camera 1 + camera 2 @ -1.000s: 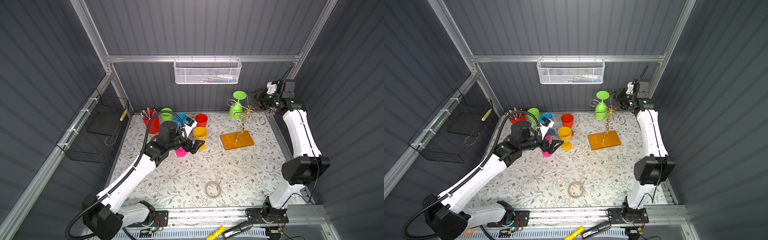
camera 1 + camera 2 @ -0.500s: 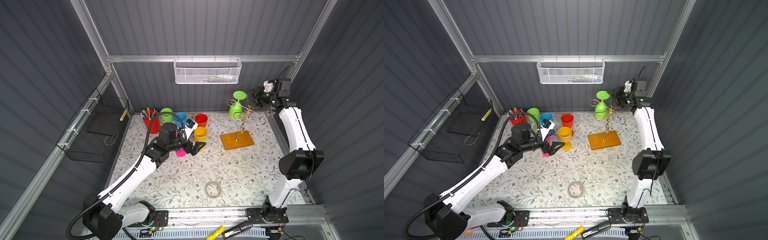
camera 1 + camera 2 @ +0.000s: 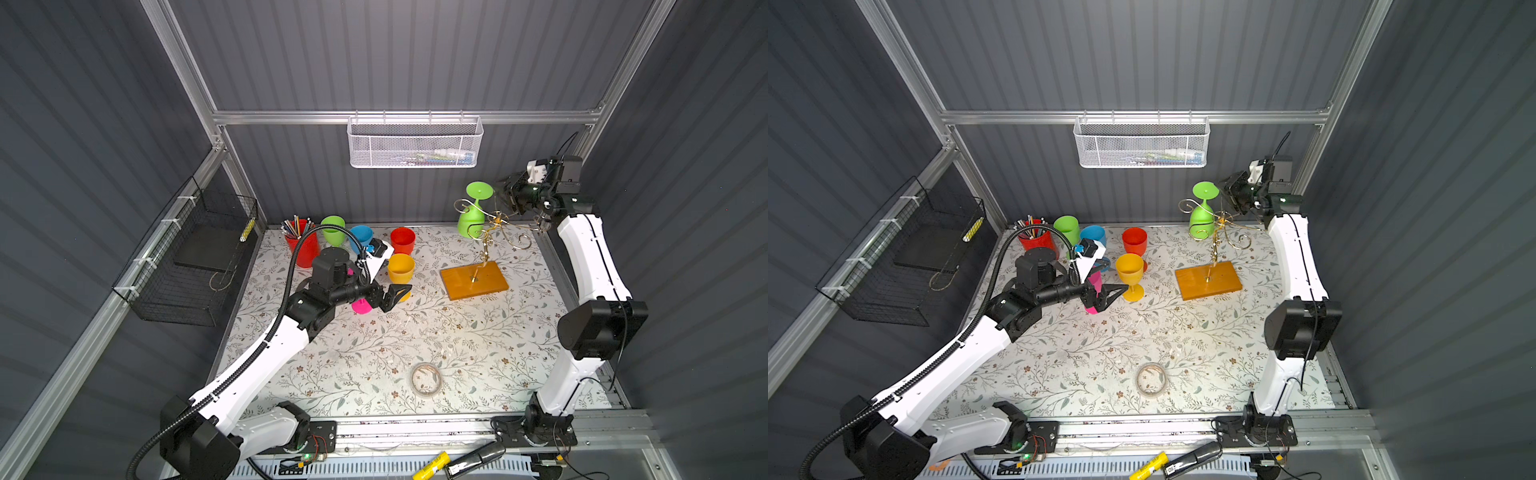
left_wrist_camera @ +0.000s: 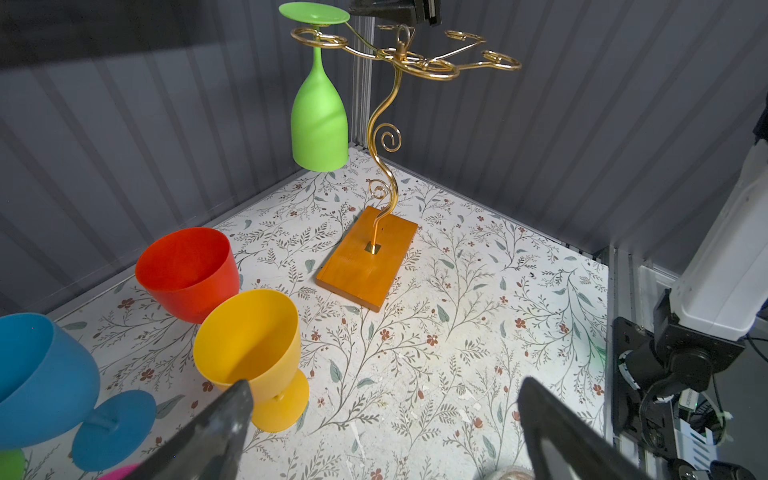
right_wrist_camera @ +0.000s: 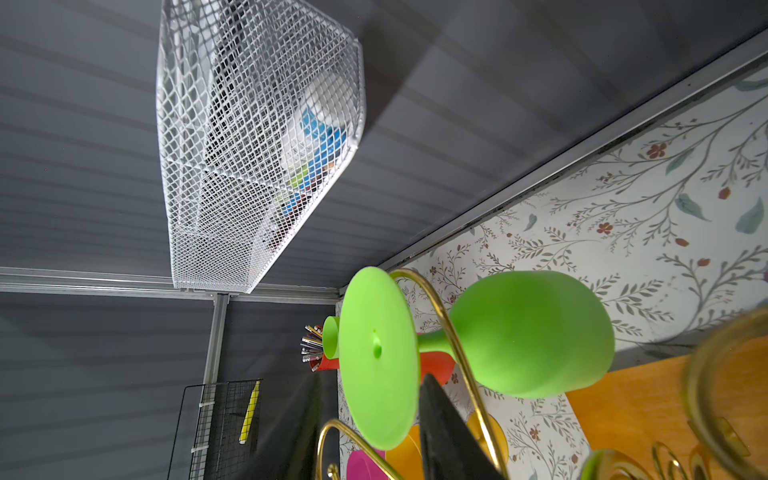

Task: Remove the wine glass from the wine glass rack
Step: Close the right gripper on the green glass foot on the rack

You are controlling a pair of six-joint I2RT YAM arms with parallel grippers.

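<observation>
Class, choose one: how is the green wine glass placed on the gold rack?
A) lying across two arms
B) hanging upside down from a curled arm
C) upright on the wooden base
B: the green wine glass hangs bowl-down, foot resting on a curled arm of the wine glass rack.

Grey ribbed walls, floral tabletop

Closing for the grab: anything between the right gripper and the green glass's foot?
Nothing visible. The right gripper straddles the foot edge of the wine glass; the gold curl of the wine glass rack rings the stem just beyond.
</observation>
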